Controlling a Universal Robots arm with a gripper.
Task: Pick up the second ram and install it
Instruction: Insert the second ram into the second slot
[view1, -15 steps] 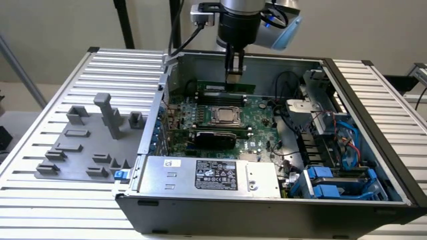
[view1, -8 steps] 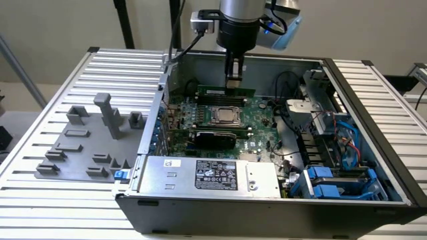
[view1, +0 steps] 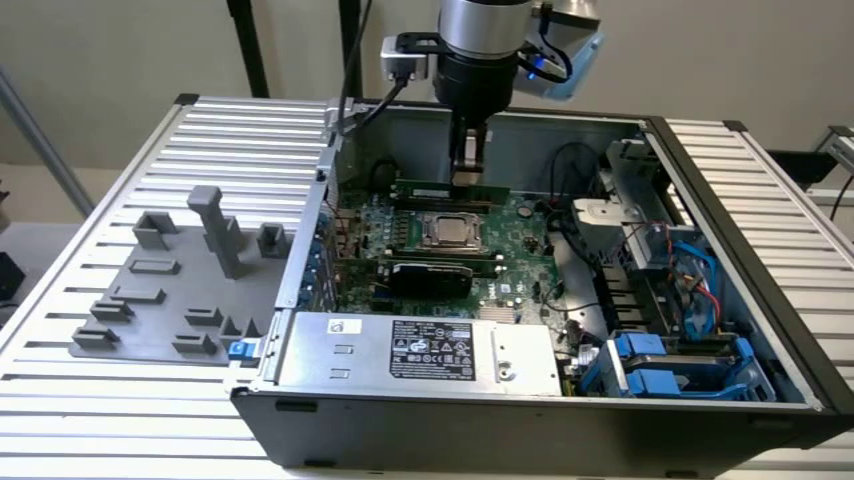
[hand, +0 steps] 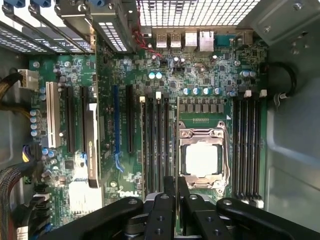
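The second ram (view1: 424, 190), a thin green stick, hangs level inside the open computer case, just behind the processor socket (view1: 451, 232). My gripper (view1: 467, 178) reaches straight down from above and is shut on the stick near its middle. Whether the stick touches a slot I cannot tell. In the wrist view my gripper (hand: 176, 200) is nearly closed on a thin dark edge, above the strip between the long black memory slots (hand: 155, 145) and the processor socket (hand: 201, 159). A second bank of slots (hand: 247, 145) lies on the socket's other side.
The case's walls (view1: 334, 150) surround the motherboard. A silver power supply (view1: 414, 350) sits at the front and blue drive bays (view1: 674, 365) at the exterior view's right. Cables (view1: 574, 215) run beside the board. A grey fixture plate (view1: 160, 290) with blocks lies outside the case, at the exterior view's left.
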